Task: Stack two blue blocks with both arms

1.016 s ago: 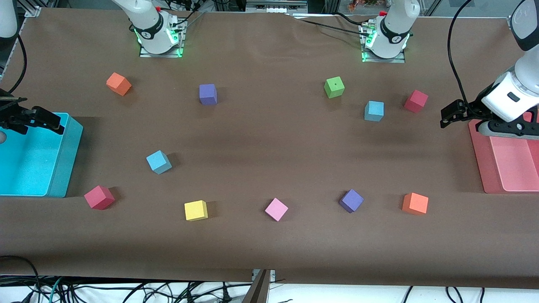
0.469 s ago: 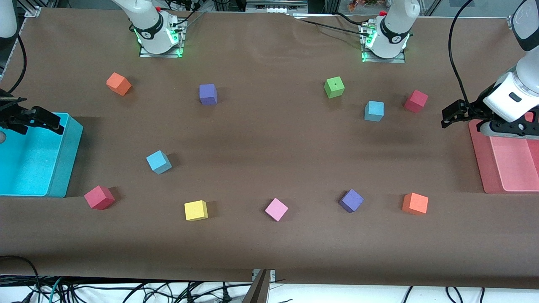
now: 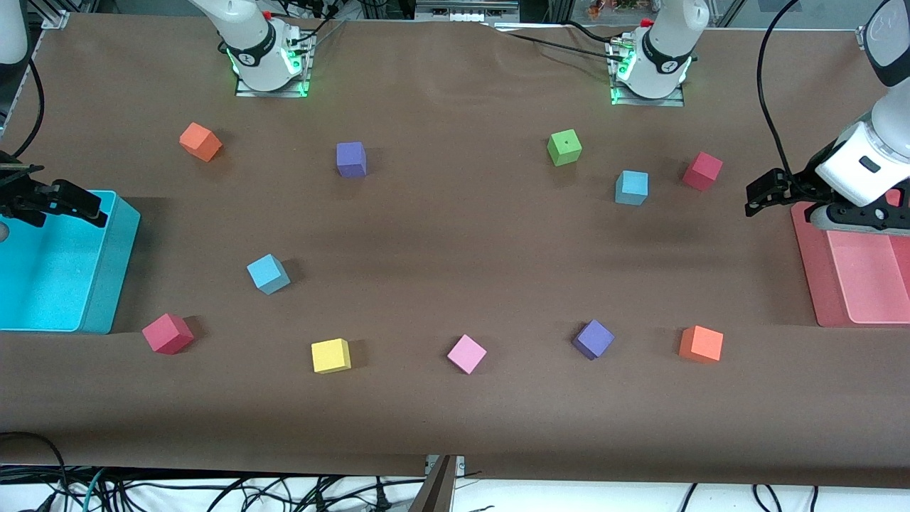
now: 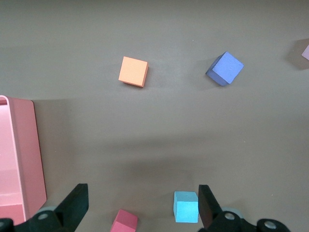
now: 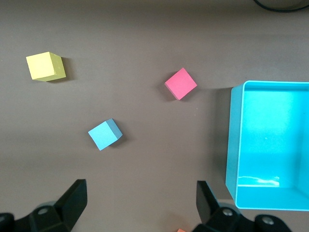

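Blocks: 2 blue blocks lie well apart on the brown table (image 3: pixel 455 235), neither stacked nor held.
First blue block (image 3: pixel 631 188): between the green cube (image 3: pixel 564 147) and a red cube (image 3: pixel 702 171), toward the left arm's end of the table; also seen in the left wrist view (image 4: pixel 186 207).
Second blue block (image 3: pixel 268 274): toward the right arm's end, farther from the front camera than the other red cube (image 3: pixel 168 333) and the yellow cube (image 3: pixel 330 355); near the cyan bin (image 3: pixel 106 284).
Left gripper (image 3: pixel 762 193): over the table at the edge of the pink tray (image 3: pixel 810 270), fingers (image 4: pixel 77 203) spread wide apart, holding nothing.
Right gripper (image 3: pixel 67 203): over the cyan bin's rim, fingers (image 5: pixel 75 195) spread wide apart, holding nothing.
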